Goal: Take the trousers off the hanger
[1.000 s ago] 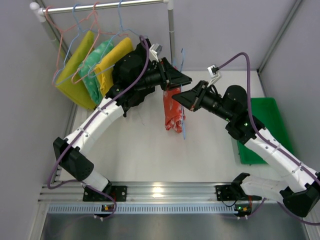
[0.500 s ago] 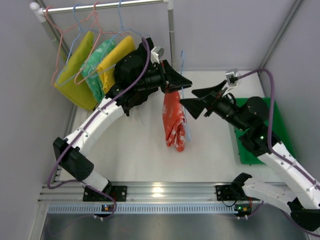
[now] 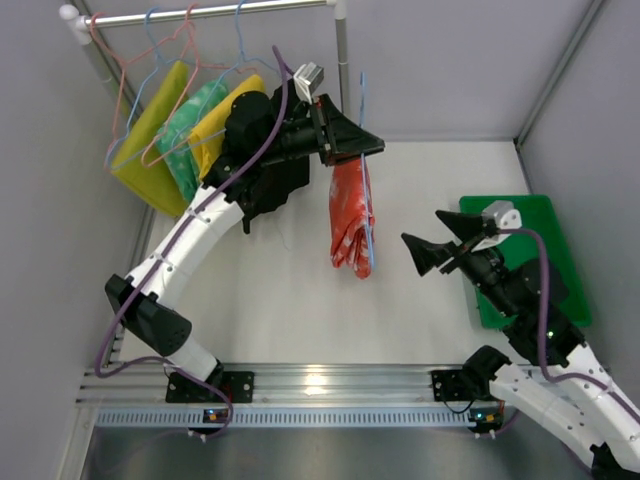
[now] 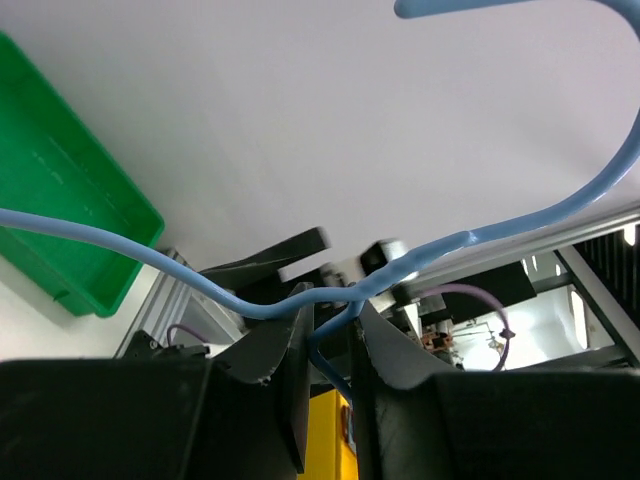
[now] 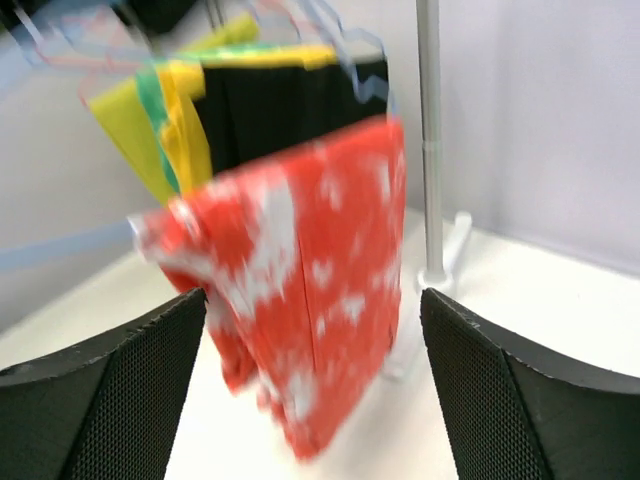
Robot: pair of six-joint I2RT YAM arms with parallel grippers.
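Above table centre, red-orange patterned trousers (image 3: pixel 351 222) hang over blue hanger (image 4: pixel 470 238), neck clenched by left gripper (image 3: pixel 357 150). Right gripper (image 3: pixel 428 242), 3 o'clock of cloth, spread, empty. Cloth likely light, limp: pinch hanging fold.

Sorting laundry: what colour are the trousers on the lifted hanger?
Trousers: red-orange, white specks; right wrist view.

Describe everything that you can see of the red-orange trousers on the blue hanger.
The red-orange trousers are a folded pair in soft, thin-looking cloth with small white marks. They hang creased and drooping from a light blue wire hanger, apart from the clothes rail. Only the hanger is seen touching them. The left gripper is shut on the hanger's neck above the cloth, and the open right gripper faces them without contact. The right wrist view shows them blurred.
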